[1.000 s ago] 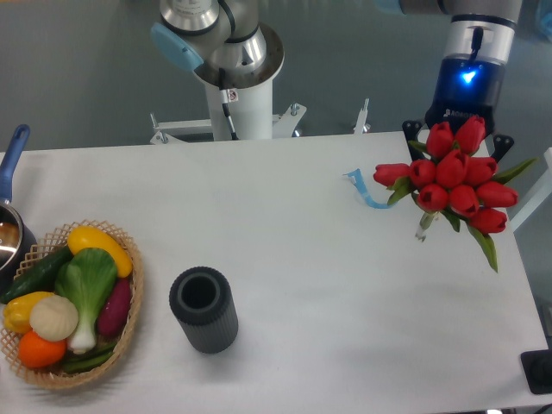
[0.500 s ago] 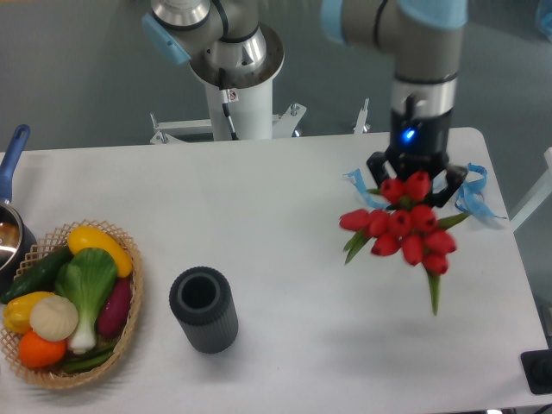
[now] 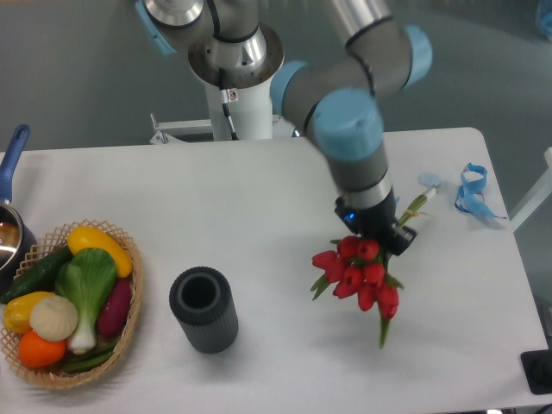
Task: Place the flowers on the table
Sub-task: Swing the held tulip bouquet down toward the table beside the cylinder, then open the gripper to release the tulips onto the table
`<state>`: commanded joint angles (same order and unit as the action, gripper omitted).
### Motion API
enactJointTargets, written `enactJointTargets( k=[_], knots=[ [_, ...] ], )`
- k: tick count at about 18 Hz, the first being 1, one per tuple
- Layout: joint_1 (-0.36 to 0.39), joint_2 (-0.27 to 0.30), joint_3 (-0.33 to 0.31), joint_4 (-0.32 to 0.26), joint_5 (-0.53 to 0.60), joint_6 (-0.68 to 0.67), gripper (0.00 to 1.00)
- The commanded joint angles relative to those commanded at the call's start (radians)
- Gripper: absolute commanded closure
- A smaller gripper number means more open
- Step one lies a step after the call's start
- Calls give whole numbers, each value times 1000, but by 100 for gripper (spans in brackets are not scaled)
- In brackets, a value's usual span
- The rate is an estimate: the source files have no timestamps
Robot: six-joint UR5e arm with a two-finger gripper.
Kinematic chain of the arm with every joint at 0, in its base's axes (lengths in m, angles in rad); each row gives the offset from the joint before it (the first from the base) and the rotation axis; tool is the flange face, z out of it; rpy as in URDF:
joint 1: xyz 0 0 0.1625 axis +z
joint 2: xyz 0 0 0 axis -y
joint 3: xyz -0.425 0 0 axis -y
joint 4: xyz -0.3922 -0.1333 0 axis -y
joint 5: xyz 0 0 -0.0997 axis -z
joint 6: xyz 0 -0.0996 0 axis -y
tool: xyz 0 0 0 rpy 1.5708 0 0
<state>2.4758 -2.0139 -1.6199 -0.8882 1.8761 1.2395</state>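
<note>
basket (image 3: 129, 332): far left, vegetables in it, well apart from the work.
cylinder (image 3: 203, 309): dark, upright, left of the bunch; keep the set-down right of it.
flowers (image 3: 358, 272): over the right half of the table (image 3: 259, 198), red heads low and toward the camera.
axis: stems run up-right, tip (image 3: 417, 203) showing past the gripper.
gripper (image 3: 375, 235): clamped on the stems just above the heads.
step: lower until stems lie flat, then release.
</note>
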Motion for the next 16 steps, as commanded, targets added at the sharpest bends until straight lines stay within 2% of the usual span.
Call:
enactJointTargets(
  k=[5, 11, 12, 13, 15, 16],
  knots=[
    [-6, -114, 46, 6, -2, -9, 66],
    [-14, -155, 51, 14, -9, -28, 66],
    [-14, -154, 52, 14, -11, -26, 63],
    [-14, -152, 55, 15, -11, -20, 50],
    [-14, -149, 64, 18, -12, -15, 13],
    [-14, -147, 66, 18, -12, -15, 4]
  ],
)
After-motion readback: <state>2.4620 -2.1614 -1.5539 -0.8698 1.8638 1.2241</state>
